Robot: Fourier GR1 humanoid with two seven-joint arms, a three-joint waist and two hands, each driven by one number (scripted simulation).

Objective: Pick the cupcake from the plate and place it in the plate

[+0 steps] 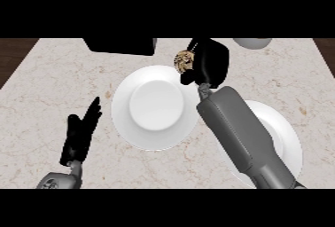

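Observation:
A brown cupcake [185, 60] hangs at the upper right rim of the white plate [131, 119] in the middle of the counter. My right hand [211, 62] is curled round the cupcake and covers only its right side. My right forearm crosses over a second white plate [285, 133] at the right and hides much of it. My left hand [82, 133] rests at the lower left with its fingers straight, apart from both plates.
A black box-like object [121, 45] stands at the counter's back edge, left of the cupcake. A pale round object [254, 42] shows at the top right. Dark wood floor lies beyond the marble counter's left and right edges.

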